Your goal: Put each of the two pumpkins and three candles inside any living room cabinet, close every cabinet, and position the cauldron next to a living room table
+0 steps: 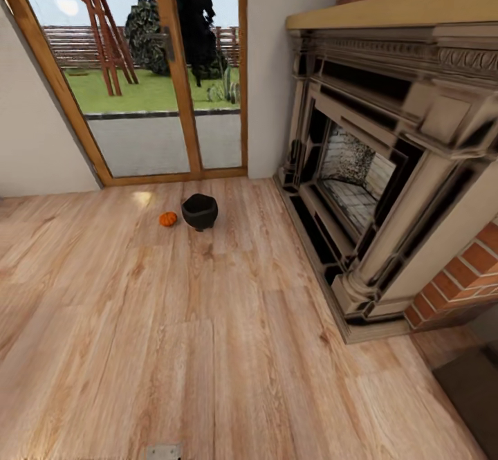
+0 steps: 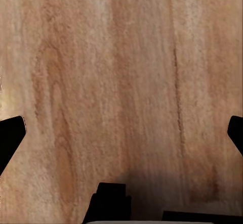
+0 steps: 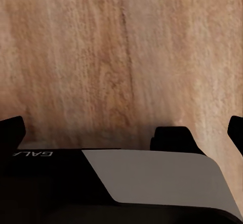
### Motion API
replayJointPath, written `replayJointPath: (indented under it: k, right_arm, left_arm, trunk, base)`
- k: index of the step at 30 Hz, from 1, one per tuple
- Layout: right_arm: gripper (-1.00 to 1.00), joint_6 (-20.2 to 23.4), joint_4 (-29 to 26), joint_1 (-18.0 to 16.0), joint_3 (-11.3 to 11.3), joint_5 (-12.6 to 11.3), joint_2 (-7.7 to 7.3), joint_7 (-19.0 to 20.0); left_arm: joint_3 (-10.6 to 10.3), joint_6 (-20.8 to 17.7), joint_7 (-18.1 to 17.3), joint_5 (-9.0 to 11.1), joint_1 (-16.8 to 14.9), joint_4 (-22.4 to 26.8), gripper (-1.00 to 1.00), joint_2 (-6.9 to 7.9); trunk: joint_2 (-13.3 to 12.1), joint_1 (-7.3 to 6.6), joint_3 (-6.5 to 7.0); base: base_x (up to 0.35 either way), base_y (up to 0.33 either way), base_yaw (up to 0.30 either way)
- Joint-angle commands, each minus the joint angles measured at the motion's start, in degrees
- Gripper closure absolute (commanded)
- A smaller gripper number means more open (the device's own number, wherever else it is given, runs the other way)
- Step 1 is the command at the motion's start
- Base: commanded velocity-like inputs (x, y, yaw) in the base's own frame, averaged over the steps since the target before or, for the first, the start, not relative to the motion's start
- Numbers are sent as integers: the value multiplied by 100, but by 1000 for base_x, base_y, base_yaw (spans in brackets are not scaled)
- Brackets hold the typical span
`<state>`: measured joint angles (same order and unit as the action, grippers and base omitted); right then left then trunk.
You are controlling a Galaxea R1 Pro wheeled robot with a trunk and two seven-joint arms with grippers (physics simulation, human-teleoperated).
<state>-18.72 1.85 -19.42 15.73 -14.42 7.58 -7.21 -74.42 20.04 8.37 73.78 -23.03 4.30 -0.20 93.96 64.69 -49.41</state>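
A small orange pumpkin (image 1: 168, 218) lies on the wood floor in front of the glass door. Just to its right stands the black cauldron (image 1: 200, 211), upright and close to the pumpkin. Candles, cabinet and table are out of view. In the left wrist view, my left gripper (image 2: 121, 133) is open over bare floorboards, its black fingertips (image 2: 11, 135) far apart at the picture's sides. My right gripper (image 3: 121, 130) is open too, with one dark fingertip (image 3: 12, 128) at each side, above floorboards and part of my own black and grey body.
A large stone fireplace (image 1: 387, 169) with a brick surround fills the right side, its hearth edge jutting onto the floor. A wood-framed glass door (image 1: 159, 79) stands at the back, a white wall (image 1: 28, 121) at the left. Wood floor (image 1: 173, 335) stretches between me and the cauldron.
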Motion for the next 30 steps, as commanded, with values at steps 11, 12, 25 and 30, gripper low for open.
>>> replayJointPath:
  k: [11, 12, 25, 30]
  right_arm:
    - [-100, 0, 0, 0, 0, 16, -3, 0]
    - [-100, 0, 0, 0, 0, 16, -3, 0]
    - [-100, 0, 0, 0, 0, 18, -16, 0]
    - [-100, 6, 0, 0, 0, 18, -35, 0]
  left_arm:
    - [-3, 0, 5, -5, 0, -118, -100, 229]
    - [-3, 0, 6, -5, 0, -120, -100, 230]
    - [-3, 6, 3, -16, 0, -130, -100, 203]
    - [-3, 0, 2, -21, 95, -137, -100, 202]
  trunk:
    - [0, 0, 48]
    - [0, 0, 53]
    - [0, 0, 101]
    - [0, 0, 103]
  base:
    - [0, 0, 252]
    - [0, 0, 256]
    - [0, 0, 245]
    - [0, 0, 34]
